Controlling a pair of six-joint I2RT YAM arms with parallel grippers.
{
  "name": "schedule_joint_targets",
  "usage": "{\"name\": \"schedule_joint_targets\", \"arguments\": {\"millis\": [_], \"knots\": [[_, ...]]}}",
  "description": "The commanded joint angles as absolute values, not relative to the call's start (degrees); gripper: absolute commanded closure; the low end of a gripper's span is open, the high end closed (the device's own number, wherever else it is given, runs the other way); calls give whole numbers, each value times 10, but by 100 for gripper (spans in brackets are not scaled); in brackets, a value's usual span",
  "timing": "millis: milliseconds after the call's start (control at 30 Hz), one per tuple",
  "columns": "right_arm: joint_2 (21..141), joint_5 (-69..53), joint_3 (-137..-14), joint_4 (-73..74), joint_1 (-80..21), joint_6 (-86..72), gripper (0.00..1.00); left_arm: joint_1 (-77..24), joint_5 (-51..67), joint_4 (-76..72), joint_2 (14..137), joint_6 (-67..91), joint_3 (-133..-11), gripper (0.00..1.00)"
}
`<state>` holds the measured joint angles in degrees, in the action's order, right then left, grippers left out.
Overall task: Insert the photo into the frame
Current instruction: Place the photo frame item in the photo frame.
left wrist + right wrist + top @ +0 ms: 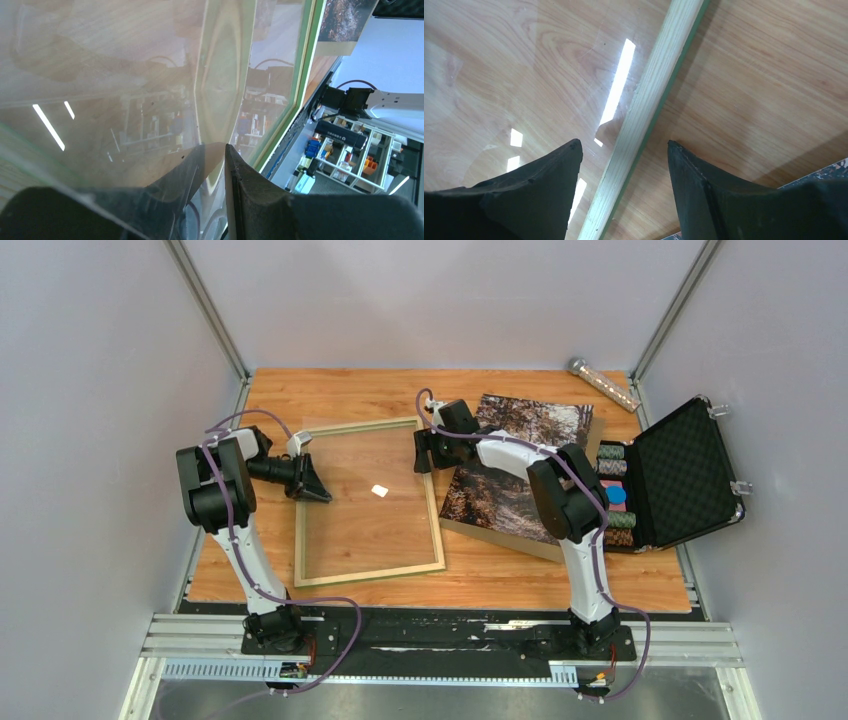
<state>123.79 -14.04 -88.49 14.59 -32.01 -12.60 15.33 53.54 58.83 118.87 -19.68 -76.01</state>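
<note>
Photo [495, 502] lies print-side up, right of centre in the top view, on a brown backing board [520, 543] whose edge shows along its lower side; R arm reaches across over it. Frame [370, 573] lies flat on the tabletop [500, 580] just left of the photo, pale wood side up, a clear pane inside the rails w/ ceiling lights reflected in it. Photo and frame are apart, not overlapping. L pincer [318, 485] sits at the frame's left rail, about mid-height of that rail. In the L wrist view it [225, 147] is narrow and clamped on the pane's edge: one finger is seen through the pane, the other lies on the near side of it. R pincer [425, 452] is over the upper part of the right rail. In the R wrist view it [623, 144] stands wide, one finger each side of the rail [649, 100], w/ a gap both sides, holding nothing. At far right a black case [690, 470] lies open w/ stacks of chips [612, 460] inside. A clear tube [603, 383] lies at upper right.
</note>
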Motion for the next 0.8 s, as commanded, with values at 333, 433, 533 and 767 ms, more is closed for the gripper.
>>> {"name": "schedule_joint_targets", "arguments": {"millis": [333, 433, 533, 767], "knots": [[1205, -139, -936, 159, -334, -92, 34, 149, 535, 578, 1188, -193, -762, 71], [1204, -136, -945, 161, -341, -86, 34, 149, 533, 579, 1187, -192, -762, 71], [1207, -136, -958, 164, -350, -78, 34, 149, 532, 579, 1186, -193, -762, 71], [1223, -137, -993, 178, -379, -54, 35, 149, 529, 578, 1186, -190, -763, 71]]}}
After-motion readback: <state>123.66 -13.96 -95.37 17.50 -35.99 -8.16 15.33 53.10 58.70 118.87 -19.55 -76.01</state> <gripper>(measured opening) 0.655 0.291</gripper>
